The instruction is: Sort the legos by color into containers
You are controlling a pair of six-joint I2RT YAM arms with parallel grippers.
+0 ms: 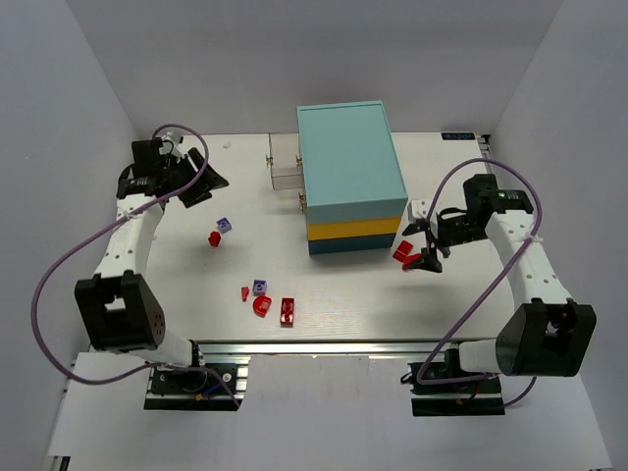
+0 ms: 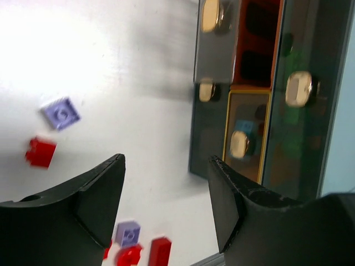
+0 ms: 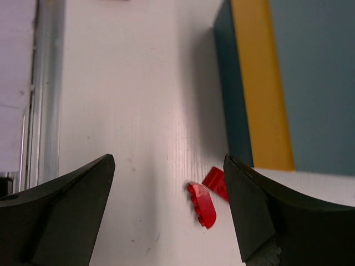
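1. Top view: a boxy cabinet of light teal, yellow and darker teal layers (image 1: 351, 177) stands far-centre, one of its clear plastic drawers (image 1: 285, 162) pulled out leftward; tiny red and purple legos (image 1: 259, 287) lie scattered to its left and nearer
2. Left wrist view: the left gripper (image 2: 166, 160) is spread wide and empty, facing the drawers; a purple square lego (image 2: 61, 113) and a red lego (image 2: 40, 152) lie off to one side
3. Right wrist view: the right gripper (image 3: 168, 160) is spread and empty; a pair of red legos (image 3: 203, 204) shows between its fingers, close beside the cabinet's corner
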